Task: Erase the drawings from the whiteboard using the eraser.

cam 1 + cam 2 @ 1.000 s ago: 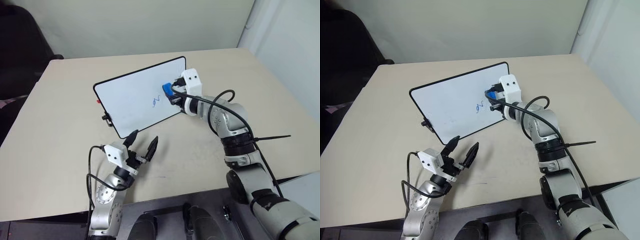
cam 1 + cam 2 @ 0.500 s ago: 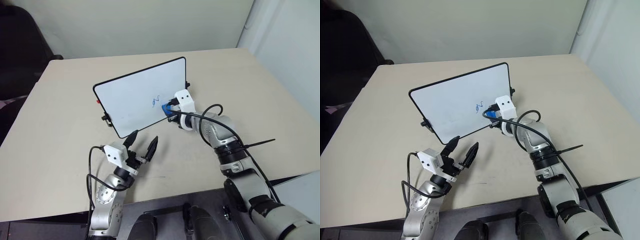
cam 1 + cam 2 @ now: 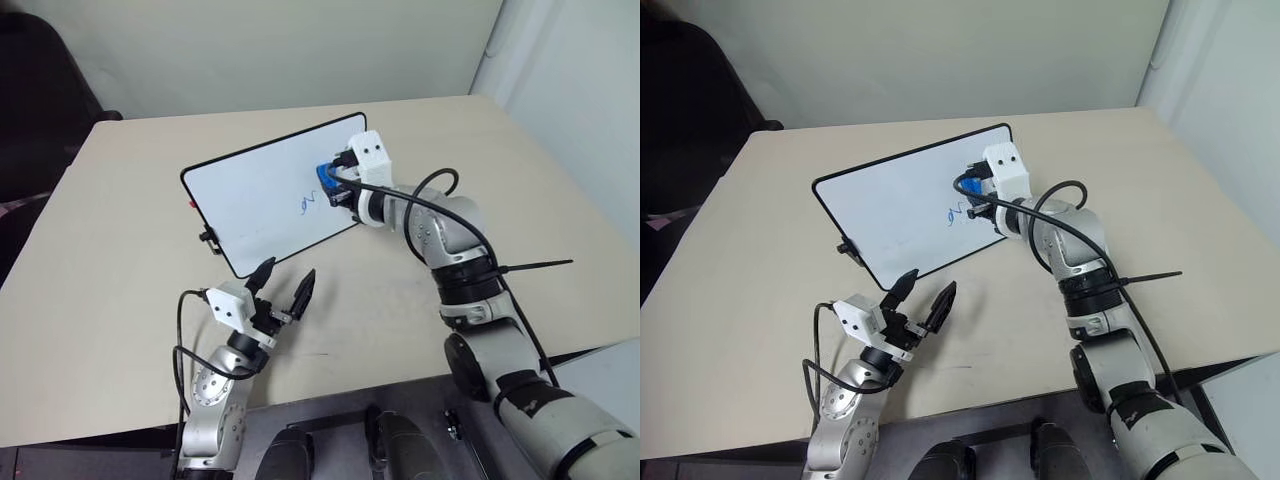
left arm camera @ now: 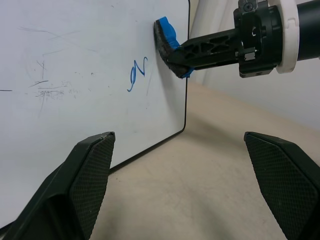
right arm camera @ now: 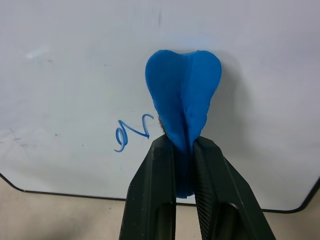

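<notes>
Whiteboard [image 3: 270, 200] stands propped at a tilt on a beige table [image 3: 120, 300], well forward of the robot and turned at an angle to the table's edges, its thin black frame and small side clips visible along the near-left edge.

Nearest the camera, the left gripper [image 3: 284, 291] hovers just above the bare tabletop short of the board's near corner, its two black fingers [image 4: 85, 180] spread wide apart and grasping nothing.

Beyond it, on the board's right half, are the drawings [image 4: 136, 74]: a small blue looping scribble, intact. Faint grey smudges [image 4: 47, 90] mark the surface to the left of it.

Just right of the scribble, the right gripper [image 5: 182, 172] reaches in from the right, its fingers clenched on the eraser [image 5: 184, 102], a bright blue block squeezed between them so that it bulges past the tips. The eraser's dark face presses against the board near its right edge, beside the scribble and apart from it.

At the far side, the table meets a pale wall [image 3: 280, 50].
</notes>
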`<state>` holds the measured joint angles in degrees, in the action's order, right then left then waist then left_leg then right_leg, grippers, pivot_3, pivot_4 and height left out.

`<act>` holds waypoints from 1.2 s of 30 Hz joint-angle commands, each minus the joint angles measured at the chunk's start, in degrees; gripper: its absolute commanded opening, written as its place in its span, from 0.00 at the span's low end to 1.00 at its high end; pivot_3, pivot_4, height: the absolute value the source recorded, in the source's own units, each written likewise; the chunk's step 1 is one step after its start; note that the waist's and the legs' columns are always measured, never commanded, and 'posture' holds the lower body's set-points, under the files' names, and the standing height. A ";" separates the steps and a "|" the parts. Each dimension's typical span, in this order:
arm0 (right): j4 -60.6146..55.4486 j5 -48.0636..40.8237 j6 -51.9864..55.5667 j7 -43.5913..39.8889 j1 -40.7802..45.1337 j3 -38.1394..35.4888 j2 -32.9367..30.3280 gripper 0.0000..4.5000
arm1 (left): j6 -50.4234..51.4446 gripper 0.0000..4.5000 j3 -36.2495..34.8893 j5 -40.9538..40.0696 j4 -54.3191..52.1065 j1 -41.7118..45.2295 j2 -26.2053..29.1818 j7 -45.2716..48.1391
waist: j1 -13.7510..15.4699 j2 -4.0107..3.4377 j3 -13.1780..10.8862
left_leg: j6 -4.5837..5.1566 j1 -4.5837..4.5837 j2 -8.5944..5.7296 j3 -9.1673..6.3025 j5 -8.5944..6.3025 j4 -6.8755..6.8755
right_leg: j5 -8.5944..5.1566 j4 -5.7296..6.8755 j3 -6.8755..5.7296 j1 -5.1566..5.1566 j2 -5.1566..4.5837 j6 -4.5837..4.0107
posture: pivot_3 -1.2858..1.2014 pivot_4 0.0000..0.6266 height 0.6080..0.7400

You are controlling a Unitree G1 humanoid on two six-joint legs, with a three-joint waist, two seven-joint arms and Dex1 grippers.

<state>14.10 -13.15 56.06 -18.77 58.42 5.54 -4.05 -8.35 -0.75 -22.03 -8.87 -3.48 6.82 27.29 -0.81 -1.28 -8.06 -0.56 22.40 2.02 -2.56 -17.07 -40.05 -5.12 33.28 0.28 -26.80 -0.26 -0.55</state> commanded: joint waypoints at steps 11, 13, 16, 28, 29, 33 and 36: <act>5.81 3.55 -1.97 0.66 -2.50 3.78 3.02 0.05 | -1.19 1.00 -0.33 0.61 -1.34 0.16 -0.15 0.05 | 0.00 0.00 0.00 | -0.03 0.00 0.01 -0.01 0.02 -0.01 | 0.03 0.00 0.00 0.01 -0.01 -0.02 | 0.52 0.24 0.98; 5.09 3.12 -1.78 0.56 -0.85 2.48 2.49 0.05 | -1.12 1.00 -0.50 0.58 -1.38 0.18 -0.15 0.01 | 0.00 0.00 0.00 | -0.03 0.01 0.01 0.00 0.01 -0.01 | 0.03 0.00 0.00 0.00 -0.01 -0.02 | 0.52 0.24 0.98; 3.47 2.26 -1.08 0.43 1.32 0.59 1.97 0.05 | -1.02 1.00 -0.57 0.48 -1.41 0.21 -0.24 0.01 | 0.00 0.00 0.00 | -0.03 0.07 0.01 0.00 0.02 -0.01 | 0.03 0.00 0.00 -0.05 -0.01 -0.02 | 0.52 0.24 0.98; -1.39 1.67 1.57 0.34 4.39 0.30 3.35 0.05 | -0.85 1.00 -0.55 0.13 -0.91 0.58 -0.70 0.35 | -0.24 0.00 0.00 | -0.05 0.07 0.08 0.02 0.03 -0.01 | 0.02 0.01 -0.01 -0.11 0.06 0.00 | 0.52 0.24 0.98; -0.91 1.98 1.40 0.27 3.79 0.82 3.50 0.05 | -0.83 1.00 -0.50 0.14 -1.02 0.48 -0.75 0.34 | -0.24 0.00 0.00 | -0.05 0.07 0.08 0.02 0.03 0.00 | 0.02 0.01 -0.01 -0.11 0.06 0.00 | 0.52 0.24 0.98; 1.89 2.86 1.12 0.24 1.22 2.69 4.37 0.05 | -0.84 1.00 -0.36 0.20 -1.35 0.14 -0.85 0.33 | -0.25 0.00 0.00 | -0.05 0.07 0.08 0.02 0.03 0.00 | 0.02 0.00 -0.01 -0.11 0.06 0.00 | 0.52 0.24 0.98; 4.42 3.59 0.09 0.65 -0.43 3.74 5.26 0.05 | -0.92 1.00 -0.31 0.29 -1.74 -0.25 -0.95 0.21 | -0.31 0.00 0.00 | -0.05 0.05 0.09 0.02 0.03 0.01 | 0.03 0.01 -0.01 -0.11 0.06 -0.01 | 0.52 0.24 0.98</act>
<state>17.87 -10.16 56.98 -18.66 58.00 8.30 0.48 -8.49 -1.13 -21.31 -8.78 -3.58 5.98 27.38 -1.12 -1.28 -8.06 -0.61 22.45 2.11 -2.55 -17.04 -40.04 -5.09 33.30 0.27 -26.91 -0.19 -0.56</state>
